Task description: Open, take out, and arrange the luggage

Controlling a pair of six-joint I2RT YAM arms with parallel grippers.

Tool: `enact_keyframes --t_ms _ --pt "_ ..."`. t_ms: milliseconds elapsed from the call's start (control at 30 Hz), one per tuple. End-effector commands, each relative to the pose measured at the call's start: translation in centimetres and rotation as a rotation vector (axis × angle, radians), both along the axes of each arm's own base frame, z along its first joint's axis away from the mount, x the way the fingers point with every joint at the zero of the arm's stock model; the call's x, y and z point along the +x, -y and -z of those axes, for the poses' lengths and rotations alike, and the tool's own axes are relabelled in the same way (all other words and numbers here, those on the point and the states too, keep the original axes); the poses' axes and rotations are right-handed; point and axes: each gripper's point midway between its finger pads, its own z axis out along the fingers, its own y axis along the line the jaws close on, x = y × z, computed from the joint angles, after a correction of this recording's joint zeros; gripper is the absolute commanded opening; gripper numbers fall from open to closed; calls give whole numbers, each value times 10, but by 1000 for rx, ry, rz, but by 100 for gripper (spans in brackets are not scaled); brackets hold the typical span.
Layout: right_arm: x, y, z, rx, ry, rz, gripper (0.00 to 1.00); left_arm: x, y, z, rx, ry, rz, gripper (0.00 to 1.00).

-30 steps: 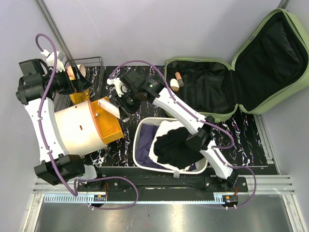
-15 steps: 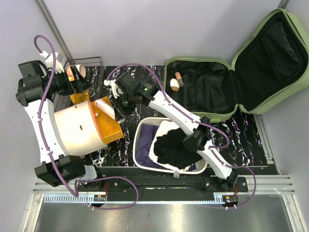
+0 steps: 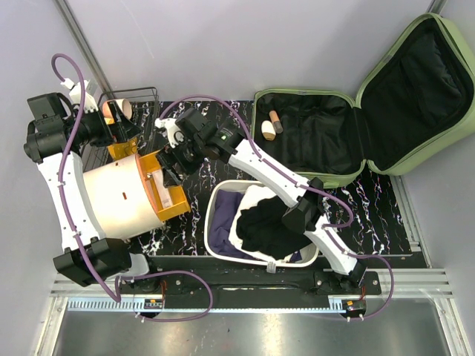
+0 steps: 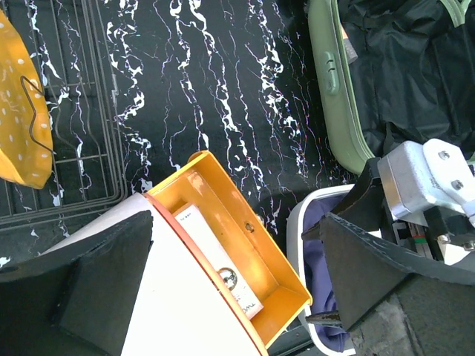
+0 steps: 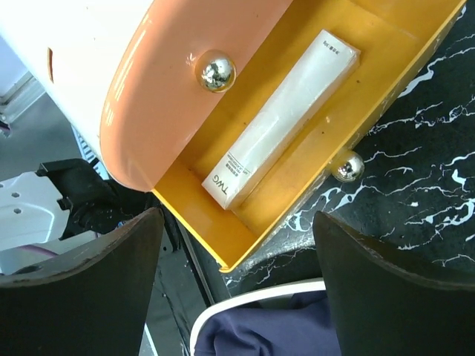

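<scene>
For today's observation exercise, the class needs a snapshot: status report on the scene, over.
Left gripper open, empty. Right gripper open above white box in orange drawer. Luggage open, two small items inside. Nothing covers them.

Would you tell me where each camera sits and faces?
Top: above and behind the bases, looking down on table, suitcase, left arm, right arm.
Left wrist: looks down past the open left hand at the orange drawer and suitcase corner.
Right wrist: close above the drawer, framed by the open right hand.
Shared: both wrist views show the white box in the drawer.
</scene>
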Motion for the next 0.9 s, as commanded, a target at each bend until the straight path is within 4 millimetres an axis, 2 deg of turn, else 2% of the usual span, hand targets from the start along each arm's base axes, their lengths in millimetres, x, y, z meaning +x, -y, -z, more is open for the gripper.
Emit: enact_keyframes --t_ms 0,33,67,167,200,267,300,400,433,500,533,600,633,667,700,767,800,867 --pt "14 20 -55 106 95 -20 90 3 4 -20 -2 80 36 99" --pt "22 28 -56 102 96 -9 90 2 6 -21 -1 89 50 99" --pt "43 44 -56 96 96 28 90 1 7 -22 2 94 56 99" --pt "83 77 -52 62 120 111 90 -1 10 -27 23 125 89 99" --pt "111 101 -51 50 135 174 90 -2 11 -27 29 130 96 99" --pt "141 130 -48 14 179 235 89 -5 13 -29 48 149 122 99" --pt "166 156 -47 0 190 297 90 -6 15 -28 52 147 129 99" --pt "209 202 -36 -47 230 392 89 -9 17 -28 71 158 149 99" --pt "236 233 -28 -75 252 473 88 -9 17 -28 79 164 153 99" --pt "261 265 -18 -106 273 536 85 -9 16 -30 88 171 155 99" --pt "281 290 -8 -125 282 587 84 -8 16 -30 94 174 160 99" --pt "301 316 4 -146 283 651 82 -8 16 -31 103 178 159 99" --pt "317 337 16 -157 273 692 81 -7 14 -31 109 179 155 99" --pt "323 343 22 -162 267 708 79 -7 13 -31 114 178 152 99" --pt "331 350 39 -181 250 720 77 -5 12 -31 114 173 148 99" --pt "345 363 48 -194 272 743 75 -2 8 -31 125 164 132 99" --pt "349 365 60 -202 260 744 74 0 6 -32 126 159 127 99" --pt "356 362 67 -190 271 733 73 0 5 -33 135 154 124 99"
